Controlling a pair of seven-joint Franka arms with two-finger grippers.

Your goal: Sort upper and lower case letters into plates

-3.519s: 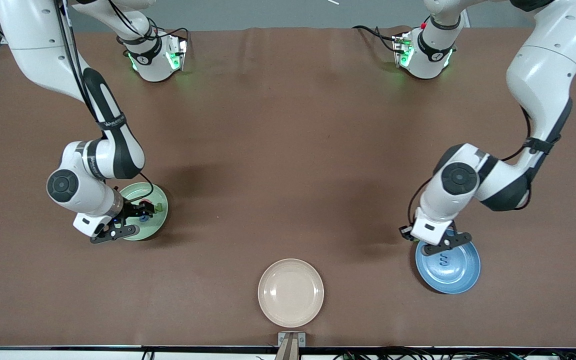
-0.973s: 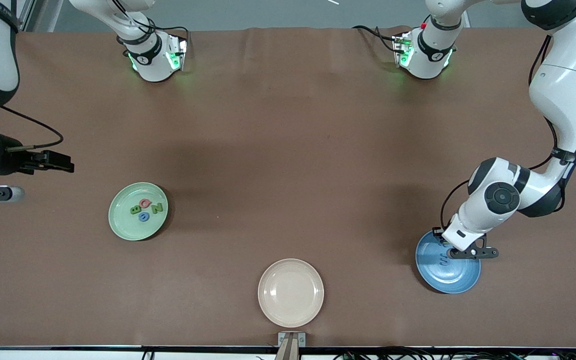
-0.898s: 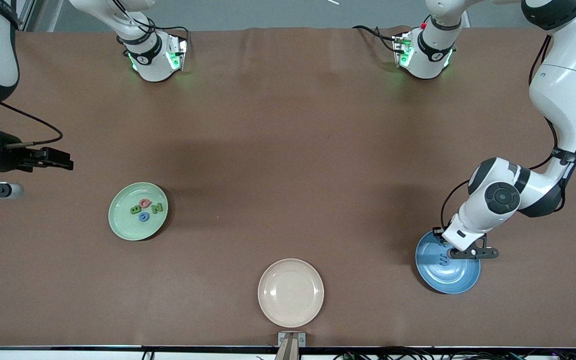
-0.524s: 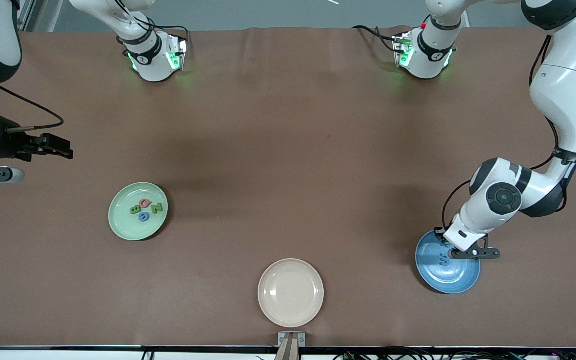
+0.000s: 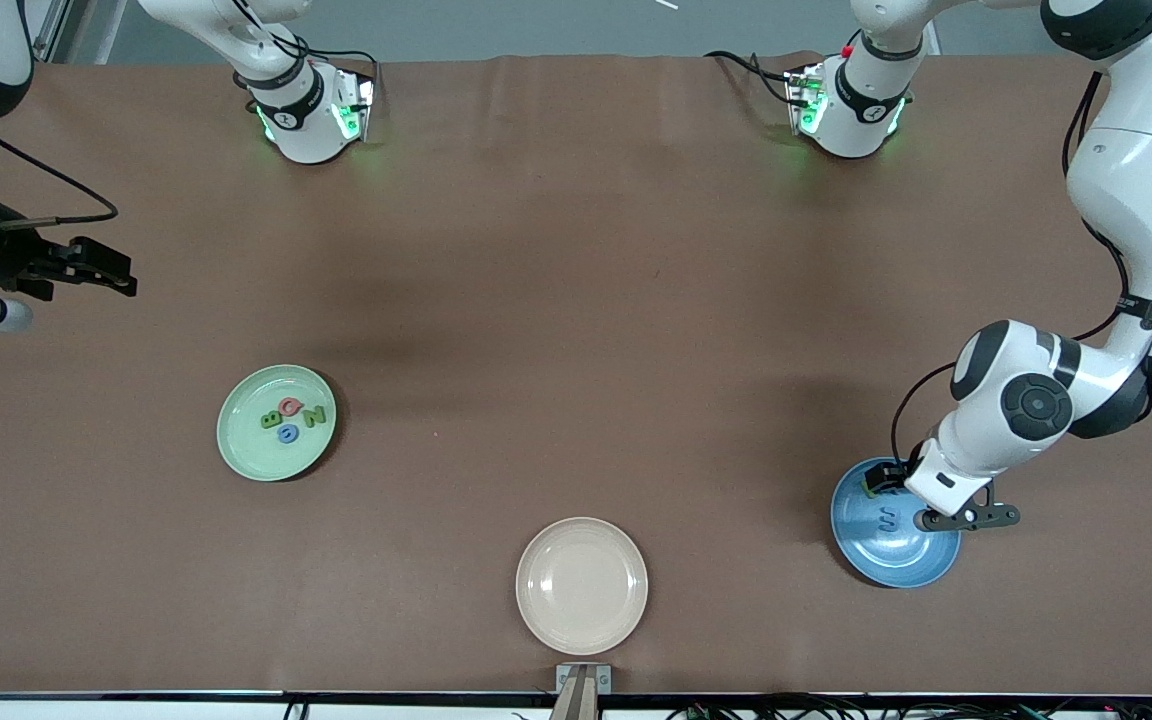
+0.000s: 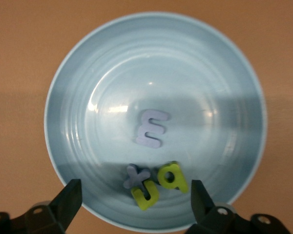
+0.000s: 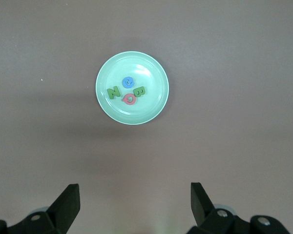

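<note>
Four capitals lie in the mint green plate (image 5: pixel 276 422) at eight o'clock, four small letters (image 6: pixel 154 161) in the blue plate (image 5: pixel 894 535) at four o'clock; the right gripper (image 5: pixel 86 270) has withdrawn upward, fingers spread and empty, the left gripper (image 6: pixel 134 204) hovers wide over blue—sorting looks complete.

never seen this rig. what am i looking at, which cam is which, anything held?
Two robot arms at a brown table. The front view looks down from across it; each wrist view looks down past that arm's own fingers. The left gripper is open over the blue plate, which holds four small letters. The right gripper is open, up over bare table, and sees the green plate with four capitals. The beige plate holds nothing. Neither gripper holds anything.
</note>
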